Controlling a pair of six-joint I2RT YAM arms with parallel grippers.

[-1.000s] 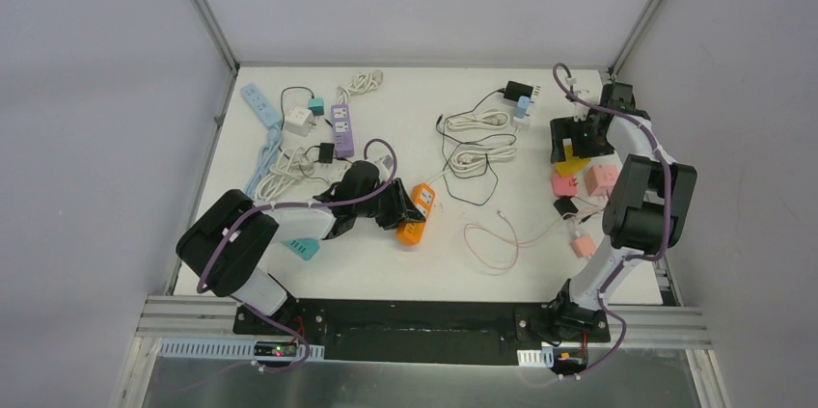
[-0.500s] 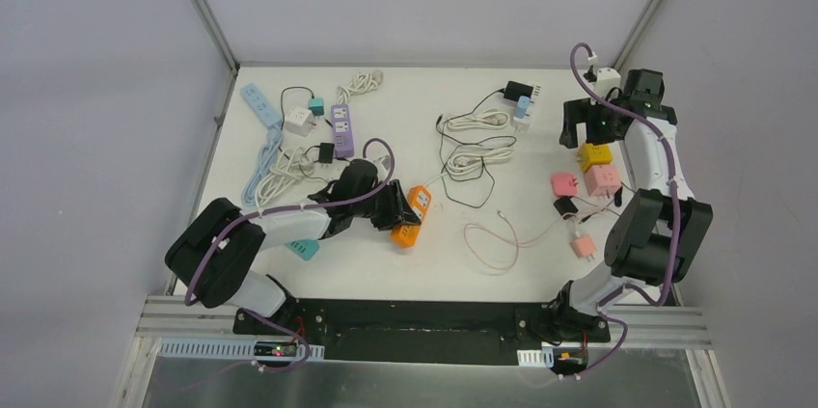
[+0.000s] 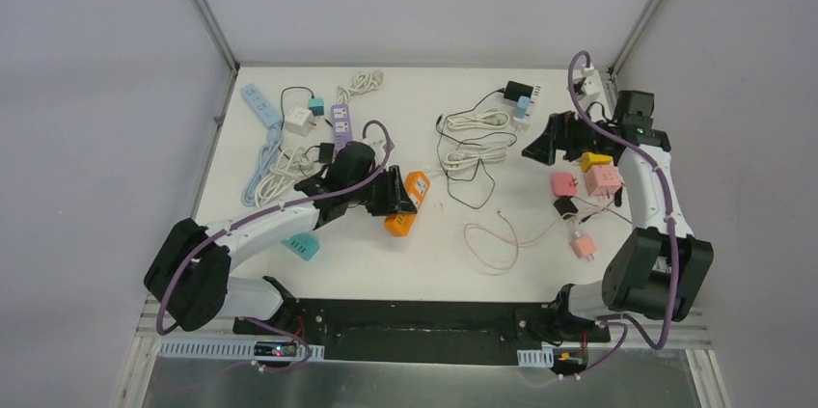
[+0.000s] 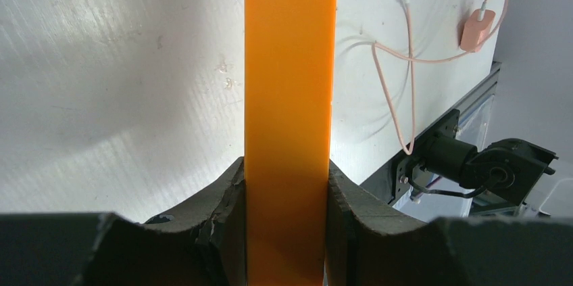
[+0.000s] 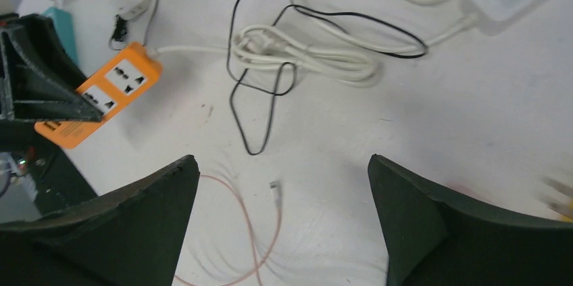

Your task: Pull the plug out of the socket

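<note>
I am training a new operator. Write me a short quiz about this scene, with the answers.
1. True or false: the left gripper is shut on the orange power strip.
2. The right gripper is: A open and empty; B shut on a pink charger; C shut on a white cable.
3. Fill in: the leftmost power strip is light ____.
Key: 1 true; 2 A; 3 blue.

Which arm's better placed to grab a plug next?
Right, probably: the right end effector is open and empty near the white cable; the left end effector is shut on the orange power strip.
</note>
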